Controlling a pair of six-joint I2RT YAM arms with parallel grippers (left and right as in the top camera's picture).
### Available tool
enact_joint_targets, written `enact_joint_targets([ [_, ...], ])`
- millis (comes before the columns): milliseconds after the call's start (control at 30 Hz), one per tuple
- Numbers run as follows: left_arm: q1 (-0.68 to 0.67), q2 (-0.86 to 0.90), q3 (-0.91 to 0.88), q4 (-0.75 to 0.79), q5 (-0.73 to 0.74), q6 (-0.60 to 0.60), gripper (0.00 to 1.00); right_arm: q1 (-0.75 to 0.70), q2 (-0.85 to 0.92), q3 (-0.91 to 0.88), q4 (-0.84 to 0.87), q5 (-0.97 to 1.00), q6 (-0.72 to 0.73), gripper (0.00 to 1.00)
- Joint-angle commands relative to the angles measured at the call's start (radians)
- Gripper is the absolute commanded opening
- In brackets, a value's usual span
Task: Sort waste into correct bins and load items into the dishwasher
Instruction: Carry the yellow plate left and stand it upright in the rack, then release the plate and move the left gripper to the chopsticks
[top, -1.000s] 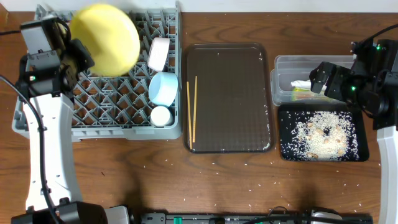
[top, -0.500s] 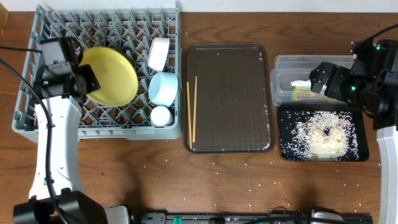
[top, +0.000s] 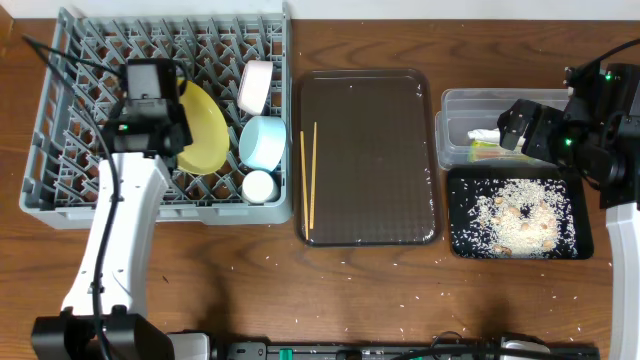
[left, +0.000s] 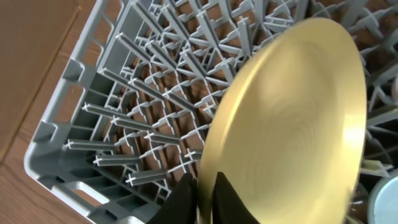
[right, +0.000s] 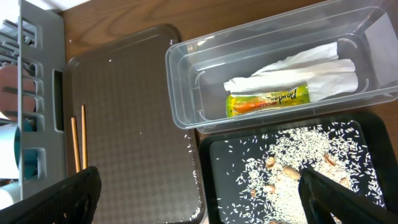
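Observation:
My left gripper (left: 204, 194) is shut on the rim of the yellow plate (top: 203, 127), which stands tilted on edge among the pegs of the grey dish rack (top: 60, 150); the plate fills the right-centre part of the left wrist view (left: 292, 118). A white bowl (top: 255, 86), a light blue bowl (top: 263, 142) and a small white cup (top: 259, 186) sit in the rack's right column. Two chopsticks (top: 308, 180) lie on the brown tray (top: 370, 150). My right gripper (right: 199, 193) is open above the clear tub. The clear tub (right: 273, 68) holds the napkin (right: 298, 65) and wrapper (right: 268, 101).
The wooden table in front of the brown tray and black tray is clear. The rack's left side (left: 93, 112) shows bare pegs. The table's front edge runs below.
My left arm has swung the yellow plate from above the rack's back left corner down and to the right; it now stands on edge in the rack next to the bowls. The right arm has not moved.

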Motion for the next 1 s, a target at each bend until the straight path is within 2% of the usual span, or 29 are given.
enact_joint_targets([
  [0, -0.017, 0.001, 0.008, -0.003, -0.045, 0.009, 0.26, -0.008, 0.001, 0.002, -0.001, 0.002, -0.009, 0.99],
  [67, -0.017, 0.001, 0.008, -0.007, -0.024, 0.009, 0.42, -0.008, 0.001, 0.002, -0.001, 0.002, -0.009, 0.99],
  [133, -0.017, 0.001, 0.008, -0.011, 0.013, 0.009, 0.50, -0.008, 0.001, 0.002, -0.001, 0.002, -0.009, 0.99],
  [367, -0.018, -0.003, 0.010, -0.014, 0.113, 0.009, 0.62, -0.008, 0.001, 0.002, -0.001, 0.002, -0.009, 0.99],
  [500, -0.050, -0.041, 0.044, -0.035, 0.188, 0.008, 0.81, -0.008, 0.001, 0.002, -0.001, 0.002, -0.009, 0.99],
  [733, -0.193, -0.124, 0.142, -0.084, 0.186, -0.076, 0.85, -0.008, 0.001, 0.002, -0.001, 0.002, -0.009, 0.99],
  [967, -0.414, -0.070, 0.171, -0.129, 0.206, -0.211, 0.86, -0.008, 0.001, 0.002, -0.001, 0.002, -0.009, 0.99],
])
